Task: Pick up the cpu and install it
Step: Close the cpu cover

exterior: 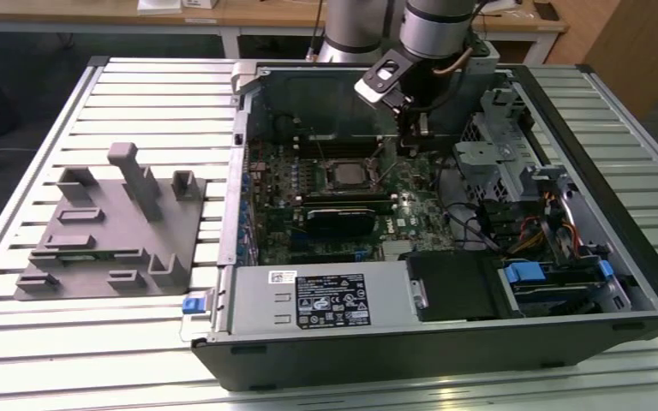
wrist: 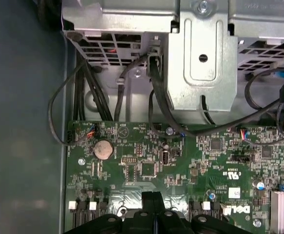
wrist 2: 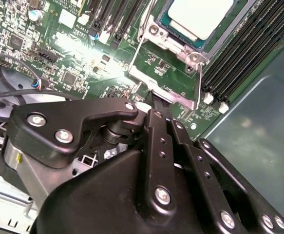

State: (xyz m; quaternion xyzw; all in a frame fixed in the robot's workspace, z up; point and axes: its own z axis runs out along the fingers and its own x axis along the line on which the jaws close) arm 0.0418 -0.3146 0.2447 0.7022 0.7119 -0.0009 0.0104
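The cpu [wrist 2: 200,17], a pale silver-white square, lies in the motherboard socket [exterior: 346,177], inside its metal frame [wrist 2: 167,66]. My gripper [wrist 2: 156,105] hangs low over the board just beside that frame, its black fingers pressed together with nothing between them. In the first wrist view the fingertips [wrist: 153,199] meet above the green board near the memory slots. In the exterior view the gripper [exterior: 409,137] is inside the open computer case, a little toward the exterior view's right and behind the socket.
The case [exterior: 444,334] lies open on a slatted table [exterior: 134,94]. A grey plastic fixture [exterior: 112,231] stands at the exterior view's left. Drive cages [wrist: 202,53], black cables [wrist: 90,92], a power supply [exterior: 323,300] and an expansion card [exterior: 346,218] crowd the interior.
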